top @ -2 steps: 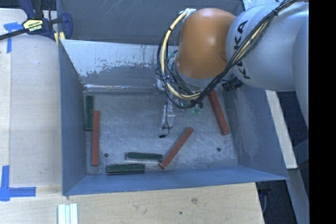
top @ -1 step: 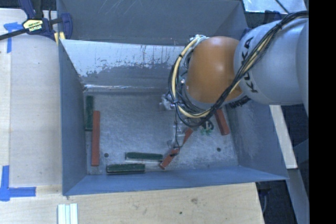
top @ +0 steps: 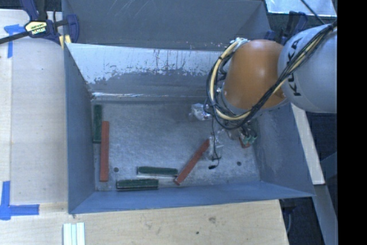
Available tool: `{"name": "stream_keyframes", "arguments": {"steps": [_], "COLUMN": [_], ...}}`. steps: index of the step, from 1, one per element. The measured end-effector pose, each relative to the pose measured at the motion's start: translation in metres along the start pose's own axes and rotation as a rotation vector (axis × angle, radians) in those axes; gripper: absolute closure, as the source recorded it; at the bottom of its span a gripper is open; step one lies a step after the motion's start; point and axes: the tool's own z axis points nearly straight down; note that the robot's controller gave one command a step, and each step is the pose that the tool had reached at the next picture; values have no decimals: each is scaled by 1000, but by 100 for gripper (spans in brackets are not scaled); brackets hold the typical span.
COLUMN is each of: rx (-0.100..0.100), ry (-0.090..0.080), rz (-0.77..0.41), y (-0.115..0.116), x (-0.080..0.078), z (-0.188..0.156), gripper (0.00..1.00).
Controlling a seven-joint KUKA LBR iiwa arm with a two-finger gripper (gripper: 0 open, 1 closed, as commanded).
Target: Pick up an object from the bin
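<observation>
- The grey metal bin [top: 80,140] is in plain view, with the arm in from the right and its rounded orange cover [top: 255,74] hanging over the bin's right half.
- Black and yellow cables [top: 217,80] loop round the left side of that cover.
- Below the cover, the gripper [top: 215,153] is down low over the bin floor, right of centre and nearer the front wall than the back.
- Whether the gripper is open or closed cannot be told from this angle; its tip is too slim and dark to read.
- Just beside it lies a reddish-brown flat stick [top: 192,162], set on a slant, with its upper end up by the gripper and its lower end down toward the front wall.
- Whether the gripper touches that stick's upper end is not clear, and nothing is seen held.
- Left of the slanted stick's lower end lies a dark green flat stick [top: 157,170], flat on the floor.
- A second dark green stick [top: 137,184] lies close along the front wall, just below it.
- Over at the left wall, well apart from the gripper, a red upright-lying stick [top: 104,152] runs front to back.
- A short dark green stick [top: 97,122] lies right beside it, toward the back.
</observation>
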Motion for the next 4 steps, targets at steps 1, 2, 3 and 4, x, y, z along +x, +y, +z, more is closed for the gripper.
{"name": "stream_keyframes", "arguments": {"steps": [1, 2, 3, 4], "rx": [5, 0, 0, 1], "ry": [-3, -3, -3, -2], "rz": [-200, -444, -443, -451], "y": [-31, 8, 8, 34], "x": [-25, 31, 31, 40], "z": [-2, 24, 24, -85], "gripper": [0, 100, 100, 100]}}
